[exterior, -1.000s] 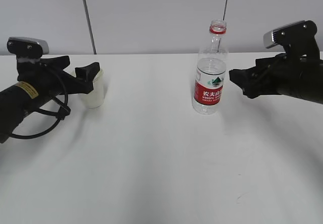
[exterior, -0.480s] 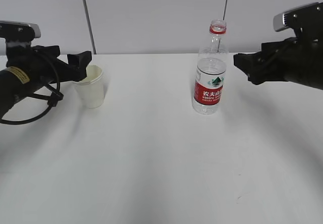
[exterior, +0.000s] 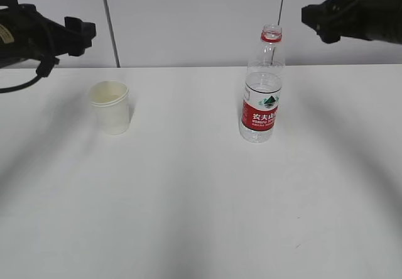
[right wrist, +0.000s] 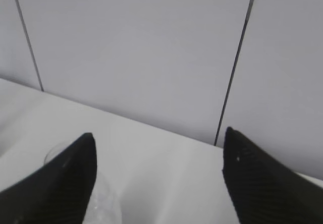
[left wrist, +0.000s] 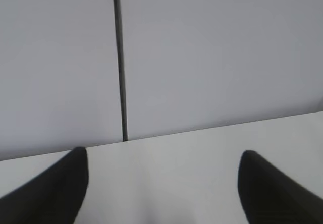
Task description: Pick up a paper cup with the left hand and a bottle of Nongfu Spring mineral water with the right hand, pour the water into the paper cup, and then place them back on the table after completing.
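The left hand (exterior: 80,29) — a black robot arm with a 2-finger gripper — hangs high at the upper left of the exterior view, above and behind the small white paper cup (exterior: 110,107) and well clear of it. In the left wrist view its 2 dark fingertips (left wrist: 55,191) stand wide apart with nothing between them; only the bare white table (left wrist: 166,183) and the pale grey wall panels (left wrist: 202,57) with a dark vertical seam show past them.

The right hand (exterior: 317,16), also a black arm with a 2-finger gripper, hangs at the upper right of the exterior view, level with the bottle's mouth, off to its right and not touching it. Its fingertips (right wrist: 60,183) are likewise spread wide and hold nothing.

The clear plastic bottle with a red and white label (exterior: 260,97) stands upright on the large plain white tabletop (exterior: 201,203), right of centre, uncapped, with a red ring around its open neck. The water (exterior: 259,128) — clear and colourless — sits in its lower part; the exact level is hard to read. In the right wrist view the bottle's rim (right wrist: 58,151) shows faintly just beside the left fingertip, low in the picture.

The cup stands upright on the table, left of centre, well apart from the bottle, its open mouth facing up. Whether it holds any liquid I cannot tell.
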You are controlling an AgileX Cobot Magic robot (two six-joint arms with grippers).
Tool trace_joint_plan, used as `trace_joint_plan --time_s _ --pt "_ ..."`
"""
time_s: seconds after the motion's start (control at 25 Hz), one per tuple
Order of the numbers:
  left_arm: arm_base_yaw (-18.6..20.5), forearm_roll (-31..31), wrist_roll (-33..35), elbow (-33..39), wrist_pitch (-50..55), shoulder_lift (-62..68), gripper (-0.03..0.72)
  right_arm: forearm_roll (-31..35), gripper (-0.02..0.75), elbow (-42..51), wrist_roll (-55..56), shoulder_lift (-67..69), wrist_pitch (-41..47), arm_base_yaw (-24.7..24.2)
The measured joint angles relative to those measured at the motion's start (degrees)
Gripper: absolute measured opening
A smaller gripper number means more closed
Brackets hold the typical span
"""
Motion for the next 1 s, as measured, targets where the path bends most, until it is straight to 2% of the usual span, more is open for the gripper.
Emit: trace_joint_plan --time_s 0.2,0.56,0.76,1.0 --pt "0.0 0.0 -0.2 -6.9 11.4 -0.7 0.524 -3.2 0.573 -7.4 3.5 0.2 3.9 0.0" --pt "0.0 -1.7 -0.2 -20.9 32.5 -0.7 0.488 -7.2 0.573 -22.0 4.2 6.4 18.0 0.0" --pt "0.0 -1.9 -0.2 -26.4 41.6 -0.7 0.480 -7.4 0.573 -25.0 4.2 9.4 21.7 0.0" --pt "0.0 -2.1 -0.2 -28.2 48.1 -0.7 0.479 -7.2 0.573 -25.6 4.3 9.8 24.5 0.1"
